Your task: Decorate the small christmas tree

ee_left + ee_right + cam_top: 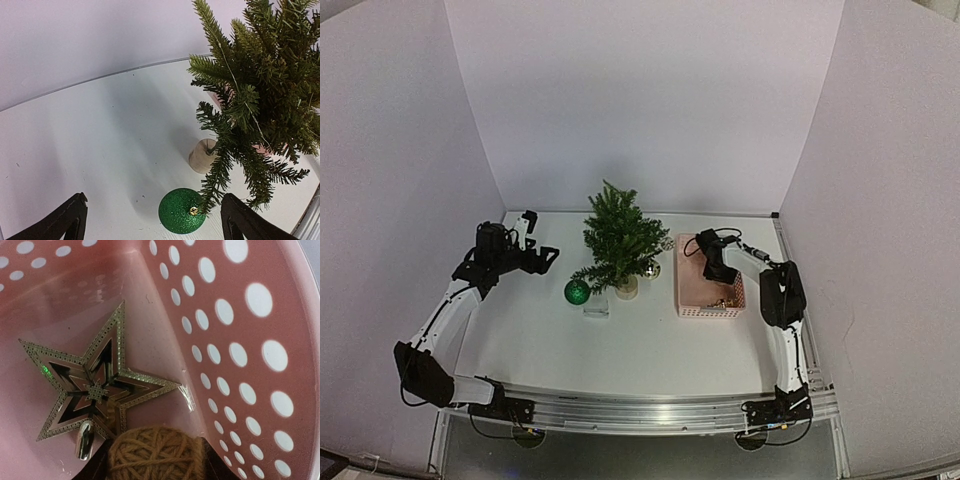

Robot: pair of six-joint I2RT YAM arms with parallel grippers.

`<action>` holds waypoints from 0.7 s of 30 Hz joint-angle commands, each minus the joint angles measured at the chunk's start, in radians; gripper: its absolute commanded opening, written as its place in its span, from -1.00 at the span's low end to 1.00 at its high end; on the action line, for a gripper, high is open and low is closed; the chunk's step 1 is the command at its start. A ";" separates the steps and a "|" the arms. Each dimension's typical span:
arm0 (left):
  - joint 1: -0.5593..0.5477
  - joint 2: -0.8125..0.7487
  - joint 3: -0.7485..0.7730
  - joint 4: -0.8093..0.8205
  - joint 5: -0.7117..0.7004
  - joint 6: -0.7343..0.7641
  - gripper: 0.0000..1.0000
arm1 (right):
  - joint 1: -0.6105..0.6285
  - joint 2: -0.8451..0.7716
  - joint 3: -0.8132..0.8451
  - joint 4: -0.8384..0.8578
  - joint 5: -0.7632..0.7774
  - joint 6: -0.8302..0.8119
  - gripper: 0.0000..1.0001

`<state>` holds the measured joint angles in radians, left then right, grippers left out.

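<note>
Right at the middle of the table (540, 345), find the small christmas tree (620, 240). Upright on a pale round base (627, 288), most likely to leave every branch free for hanging things.

Just left of the tree, at the tip of a low branch, a sparkly green ball (577, 292) with a gold cap (193, 211). Hard to tell whether hung there or just sitting on the table under it. Tucked close on the tree's right side, low down, a small silvery ball (651, 269). Just in front of the tree, a tiny clear thing (596, 310), too small to name.

Further right of the tree, a pink basket (681, 285) full of round holes, likely there as the box for the trimmings. Down inside it, a shiny star (95, 390) lying flat and a twine ball (157, 452).

Reaching into that basket, the right gripper (712, 268), dark fingers (97, 470) snug on both sides of the twine ball. Looks closed on it, maybe to carry it over to the tree.

Well to the left of the tree, up off the table, the left gripper (540, 238). Spread wide, nothing held, pointing toward the tree and the green ball as if ready to help.

No words, labels or brand names to read anywhere.
</note>
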<state>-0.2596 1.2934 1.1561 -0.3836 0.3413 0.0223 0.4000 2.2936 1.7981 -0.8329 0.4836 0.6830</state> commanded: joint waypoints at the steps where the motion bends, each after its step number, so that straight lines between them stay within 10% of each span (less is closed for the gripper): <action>1: 0.008 -0.026 0.008 0.034 0.020 -0.010 0.86 | 0.001 -0.040 0.007 -0.018 0.024 -0.030 -0.13; 21: 0.006 -0.126 0.012 0.130 0.232 0.209 0.85 | 0.017 -0.531 -0.009 -0.017 -0.298 -0.351 -0.21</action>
<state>-0.2581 1.2322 1.1561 -0.3423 0.4634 0.1032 0.4005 1.9119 1.7706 -0.8400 0.3265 0.4267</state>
